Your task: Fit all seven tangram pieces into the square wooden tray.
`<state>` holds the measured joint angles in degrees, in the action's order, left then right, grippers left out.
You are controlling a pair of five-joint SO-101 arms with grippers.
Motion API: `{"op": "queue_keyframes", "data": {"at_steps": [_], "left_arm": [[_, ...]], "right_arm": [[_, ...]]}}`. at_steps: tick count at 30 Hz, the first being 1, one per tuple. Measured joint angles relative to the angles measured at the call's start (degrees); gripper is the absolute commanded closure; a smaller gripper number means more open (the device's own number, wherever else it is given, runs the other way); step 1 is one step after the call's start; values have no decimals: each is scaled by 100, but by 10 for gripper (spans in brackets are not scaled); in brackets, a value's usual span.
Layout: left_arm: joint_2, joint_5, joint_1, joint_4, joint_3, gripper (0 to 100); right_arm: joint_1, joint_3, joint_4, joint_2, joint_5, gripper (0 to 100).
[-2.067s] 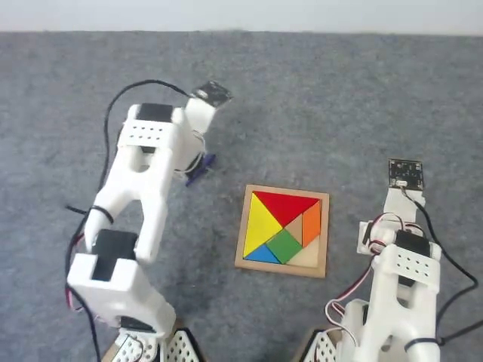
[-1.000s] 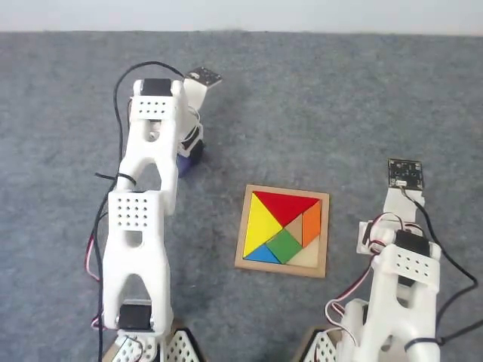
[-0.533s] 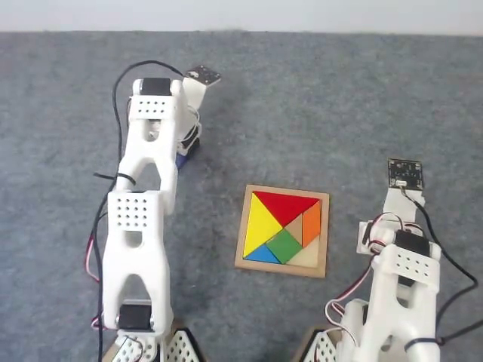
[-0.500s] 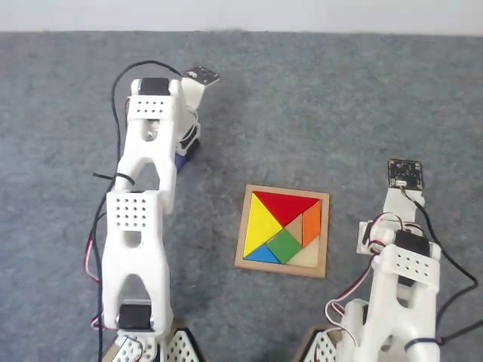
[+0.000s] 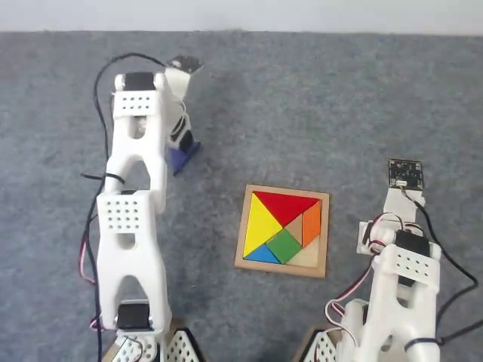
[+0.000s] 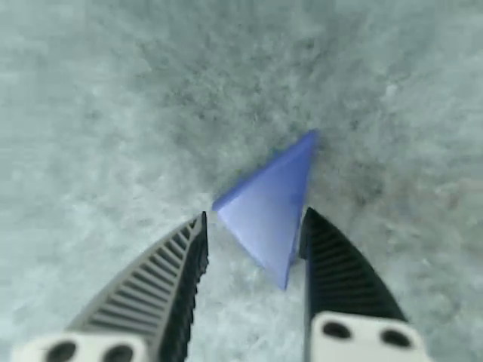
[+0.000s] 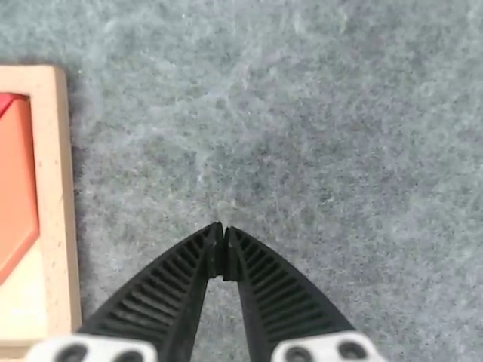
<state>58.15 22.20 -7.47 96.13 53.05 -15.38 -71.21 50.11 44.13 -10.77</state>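
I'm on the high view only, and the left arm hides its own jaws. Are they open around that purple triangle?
Observer: Yes, open. The left gripper straddles the purple triangle, which lies flat on the carpet.
Operator: Touching it?
Observer: One finger looks to be against the triangle's edge; the other stands apart from it.
Operator: And the right jaws?
Observer: Shut. The right gripper points at carpet beside the rim of the wooden tray.
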Motion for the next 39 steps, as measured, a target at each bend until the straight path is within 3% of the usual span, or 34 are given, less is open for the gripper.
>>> {"op": "queue_keyframes", "data": {"at_steps": [12,25,31,39], "left_arm": [[607,70,-9,88,501,711],[765,229,220,290,677,825],[721,-44,237,308,642,843],[-1029,-273,686,264,-1556,848]], "right_arm": [[0,0,0,0,0,987],[0,0,0,0,0,987],[0,0,0,0,0,987],[0,0,0,0,0,987]]}}
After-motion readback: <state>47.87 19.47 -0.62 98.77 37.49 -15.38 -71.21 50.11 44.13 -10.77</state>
